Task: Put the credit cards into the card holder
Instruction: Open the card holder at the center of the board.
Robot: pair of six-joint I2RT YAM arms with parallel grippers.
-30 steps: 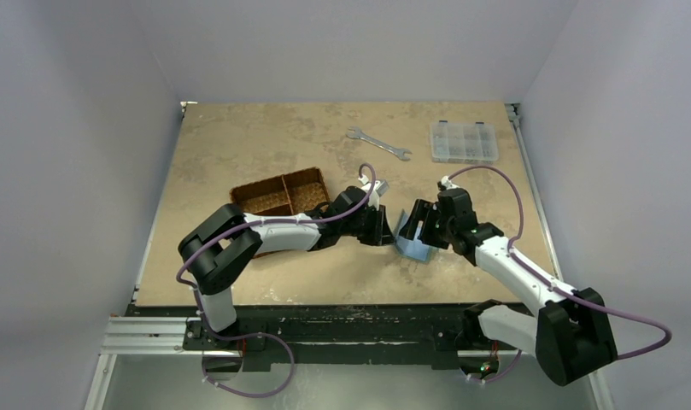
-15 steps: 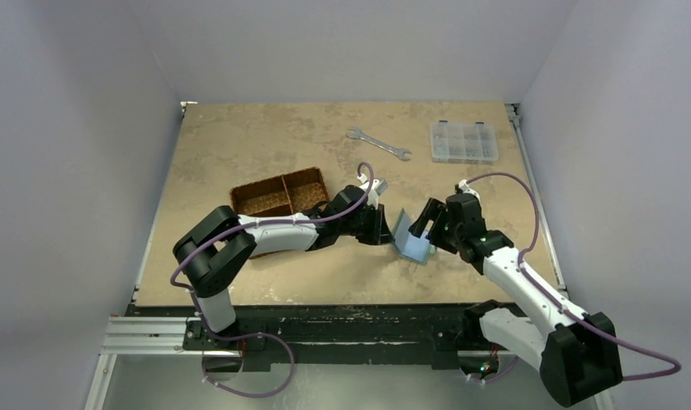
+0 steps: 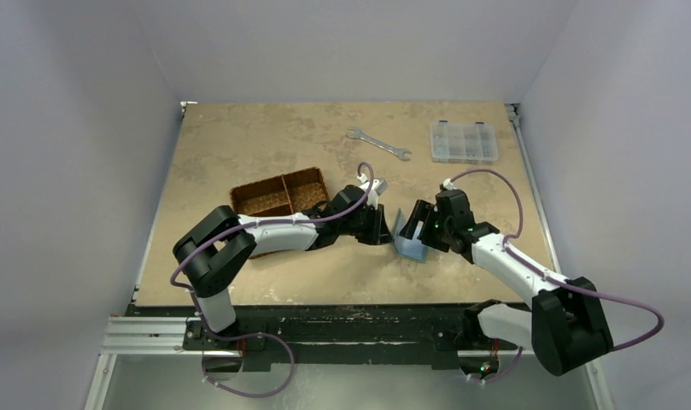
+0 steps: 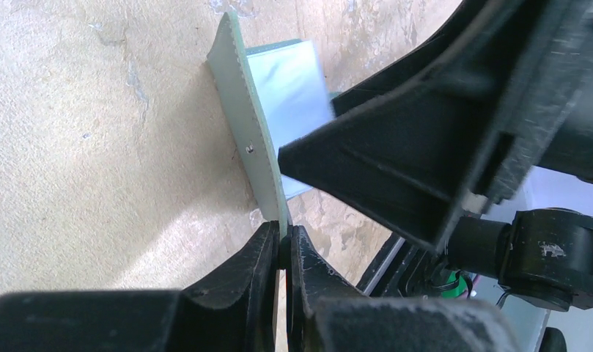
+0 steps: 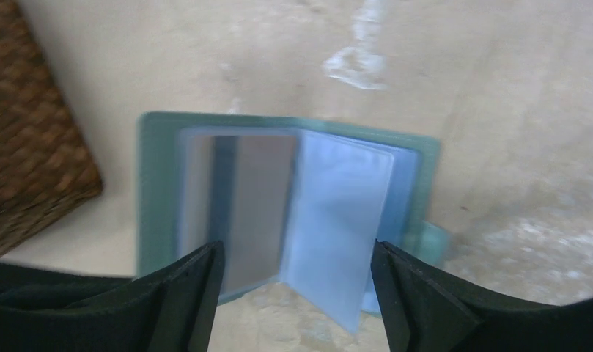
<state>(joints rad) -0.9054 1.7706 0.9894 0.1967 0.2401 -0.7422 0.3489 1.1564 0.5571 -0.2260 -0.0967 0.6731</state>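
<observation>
The grey-green card holder (image 3: 407,239) stands open at the table's middle, one cover (image 4: 253,158) raised on edge. My left gripper (image 3: 384,229) is shut on that cover's rim, its tips (image 4: 282,246) pinching it. My right gripper (image 3: 420,224) hangs open over the holder, jaws wide (image 5: 295,253), with the pocket leaf between them. In the right wrist view the holder (image 5: 161,183) shows a pale blue pocket leaf (image 5: 344,213) sticking up and a grey rectangle (image 5: 253,213) behind a clear pocket; I cannot tell if that is a card. No loose credit cards are in view.
A brown woven basket (image 3: 279,191) sits left of the holder, under my left forearm, its corner close by (image 5: 29,147). A wrench (image 3: 377,143) and a clear compartment box (image 3: 464,141) lie at the back.
My right gripper drew back to the right, then returned to the holder, its jaws a little wider. The left gripper kept its hold on the cover.
</observation>
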